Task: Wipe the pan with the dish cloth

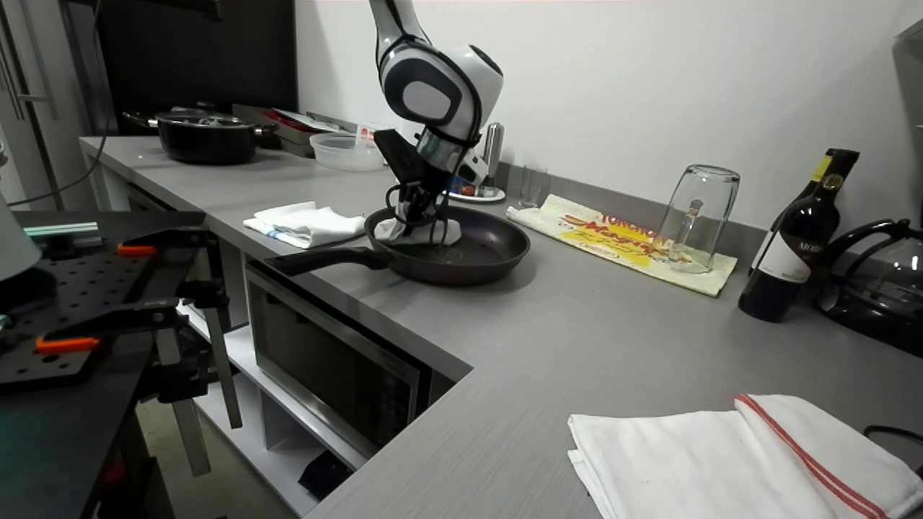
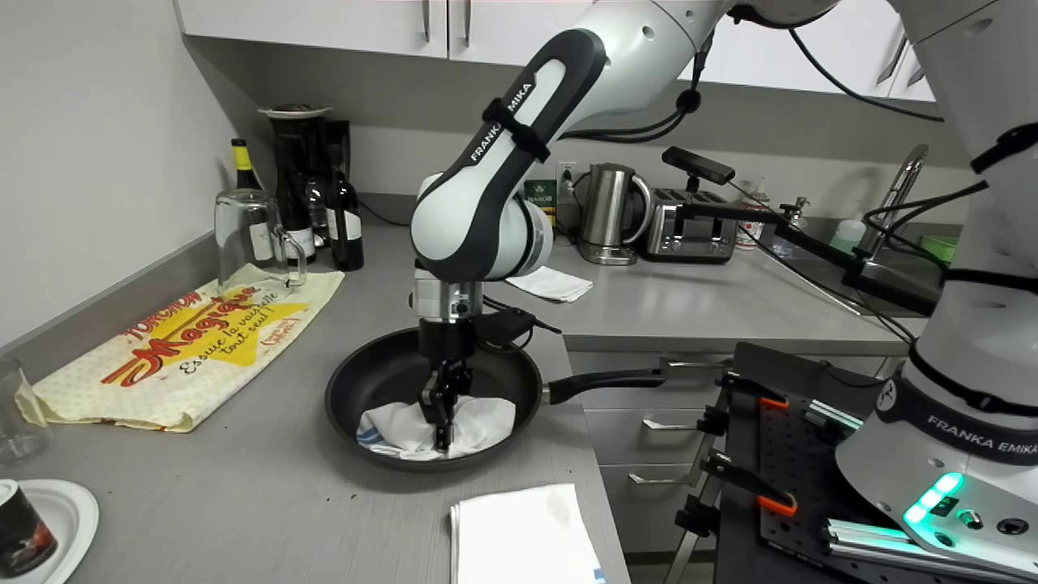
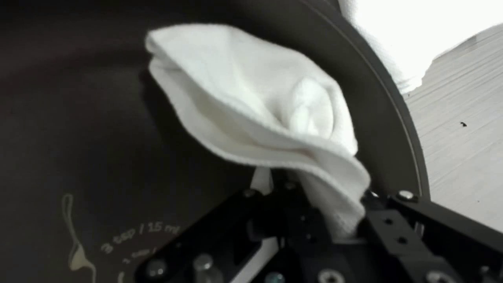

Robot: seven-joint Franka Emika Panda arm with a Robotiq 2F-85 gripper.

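The dark frying pan (image 1: 497, 249) sits on the grey counter, and its black handle points over the front edge. It also shows in an exterior view (image 2: 377, 369) and the wrist view (image 3: 98, 137). The white dish cloth (image 2: 484, 426) lies bunched inside the pan; in the wrist view the cloth (image 3: 255, 90) is folded and stands up between the fingers. My gripper (image 2: 443, 438) points down inside the pan, shut on the cloth, also seen in the wrist view (image 3: 330, 200). The fingertips are partly hidden by the cloth. Pale streaks and printed markings show on the pan's base.
A second folded white cloth (image 2: 527, 535) lies beside the pan. A printed yellow towel (image 1: 606, 234) bears an upturned glass mug (image 1: 696, 216). A wine bottle (image 1: 797, 245) stands farther along. A red-striped cloth (image 1: 685, 461) and a white plate (image 2: 77, 519) are on the counter.
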